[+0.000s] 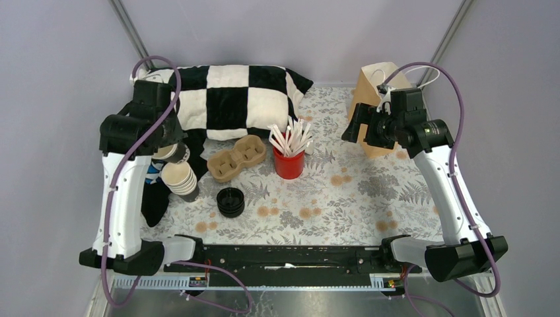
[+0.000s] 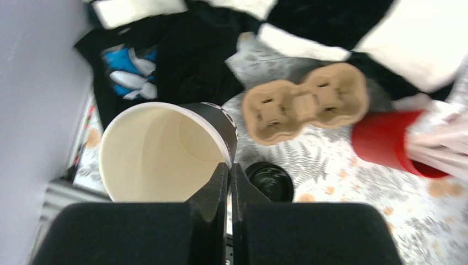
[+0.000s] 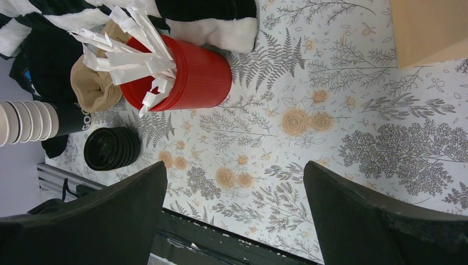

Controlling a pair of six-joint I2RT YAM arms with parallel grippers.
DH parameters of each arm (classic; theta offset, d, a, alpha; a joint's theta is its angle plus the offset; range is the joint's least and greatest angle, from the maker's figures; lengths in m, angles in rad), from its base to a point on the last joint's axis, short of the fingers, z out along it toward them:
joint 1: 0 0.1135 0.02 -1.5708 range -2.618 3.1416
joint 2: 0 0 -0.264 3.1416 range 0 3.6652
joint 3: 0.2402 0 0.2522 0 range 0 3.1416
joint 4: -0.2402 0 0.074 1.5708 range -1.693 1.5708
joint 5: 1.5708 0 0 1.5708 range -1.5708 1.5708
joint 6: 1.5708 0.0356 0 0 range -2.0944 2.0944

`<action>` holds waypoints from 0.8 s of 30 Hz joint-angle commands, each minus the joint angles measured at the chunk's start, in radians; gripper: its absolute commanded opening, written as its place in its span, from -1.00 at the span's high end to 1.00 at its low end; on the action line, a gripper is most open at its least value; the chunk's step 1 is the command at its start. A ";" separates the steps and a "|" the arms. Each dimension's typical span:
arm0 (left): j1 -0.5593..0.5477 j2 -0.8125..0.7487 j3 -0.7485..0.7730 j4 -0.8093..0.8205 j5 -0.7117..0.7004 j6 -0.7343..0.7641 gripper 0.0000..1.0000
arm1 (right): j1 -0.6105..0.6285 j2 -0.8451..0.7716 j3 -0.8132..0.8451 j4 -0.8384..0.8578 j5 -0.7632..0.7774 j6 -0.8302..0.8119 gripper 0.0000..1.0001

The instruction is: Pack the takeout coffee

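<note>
Paper cup [image 2: 160, 149], dark-sided, lidless, white inside: wall pinched at the rim by the clenched left claw [image 2: 229, 179]; cardboard cup carrier [image 2: 306, 102] beyond. Top view: the cup is at the table's [image 1: 370, 198] left edge, just behind the cup stack [image 1: 179, 179]; right claw [image 1: 350, 130] near the paper bag [image 1: 378, 82]. Right wrist: claw released, fingers wide apart; lid stack [image 3: 112, 148] at left.

I log floral bench [image 1: 370, 198] carrying:
- checkered pillow [image 1: 231, 99], far left
- dark printed garment [image 2: 165, 61], left edge
- cardboard two-cup carrier [image 1: 236, 158], near centre
- red tub [image 1: 288, 163], just right of carrier, holding white straws [image 1: 290, 137]
- black lid stack [image 1: 230, 201], near side
- lidless cup stack [image 1: 179, 179], left of lids
- brown paper bag [image 1: 371, 82], far right, upright
</note>
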 commanded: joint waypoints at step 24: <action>-1.046 0.419 -0.227 0.691 0.248 0.281 1.00 | 0.010 -0.307 0.000 -0.062 0.418 0.083 -0.99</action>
